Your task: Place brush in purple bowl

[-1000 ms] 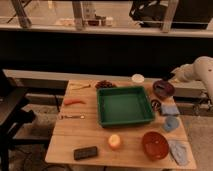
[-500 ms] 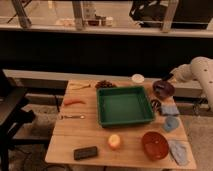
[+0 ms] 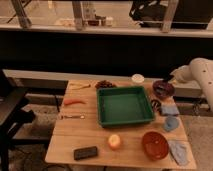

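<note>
Locating the brush: where is it seen?
It cannot be told apart from the dark pincer point(image 3: 173, 78), which is held at the right rim of the purple bowl point(image 3: 163, 89). Whether anything is clamped cannot be told.
What is risked?
If released off-centre, the brush may be dropped onto the table point(image 3: 90, 135), or the bowl nudged.

i see a wooden table point(image 3: 75, 135) carrying a green tray point(image 3: 124, 106) mid-top, a purple bowl point(image 3: 163, 89) at the far right, a white dish point(image 3: 137, 78) beside it, and an orange-red bowl point(image 3: 154, 145) and black slab point(image 3: 85, 152) near the front edge. the gripper point(image 3: 171, 78) hangs at the purple bowl's far right rim.
</note>
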You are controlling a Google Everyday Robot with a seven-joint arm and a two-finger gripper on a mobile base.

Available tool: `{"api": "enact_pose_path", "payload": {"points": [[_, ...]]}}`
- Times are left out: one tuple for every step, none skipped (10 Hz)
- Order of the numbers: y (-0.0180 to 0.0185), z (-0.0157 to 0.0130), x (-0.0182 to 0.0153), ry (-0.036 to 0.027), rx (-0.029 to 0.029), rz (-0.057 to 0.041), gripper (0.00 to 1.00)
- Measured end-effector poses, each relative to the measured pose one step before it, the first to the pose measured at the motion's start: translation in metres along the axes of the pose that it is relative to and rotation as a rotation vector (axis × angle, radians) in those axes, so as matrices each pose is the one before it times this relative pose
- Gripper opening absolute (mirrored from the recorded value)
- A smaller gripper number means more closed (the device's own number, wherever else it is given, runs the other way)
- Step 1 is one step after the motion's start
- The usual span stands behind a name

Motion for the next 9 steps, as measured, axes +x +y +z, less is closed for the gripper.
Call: {"api": "enact_pose_path", "payload": {"points": [[0.0014, 0.00092, 0.00107, 0.00193, -0.00226, -0.00005, 0.01], [0.00133, 0.00081, 0.00069, 0.00213, -0.00233, -0.00086, 0.01], [0.00118, 0.00108, 0.00036, 0.00067, -0.00198, -0.0004, 0.01], [0.00104, 0.00092, 0.00042, 0.00175, -0.0019, -0.00154, 0.01], [0.00104, 0.0008, 0.00039, 0.00191, -0.00195, -0.00186, 0.01], [0.00098, 0.00054, 0.00001, 0.00173, -0.00241, -0.00239, 0.01], [0.00129, 0.00051, -0.00001, 0.00171, -0.00298, -0.00264, 0.01], [0.00133, 0.00073, -0.00015, 0.00205, -0.00259, -0.00351, 0.01], [0.00052, -0.00028, -0.0005, 0.0032, -0.00108, -0.00554, 0.01]]}}
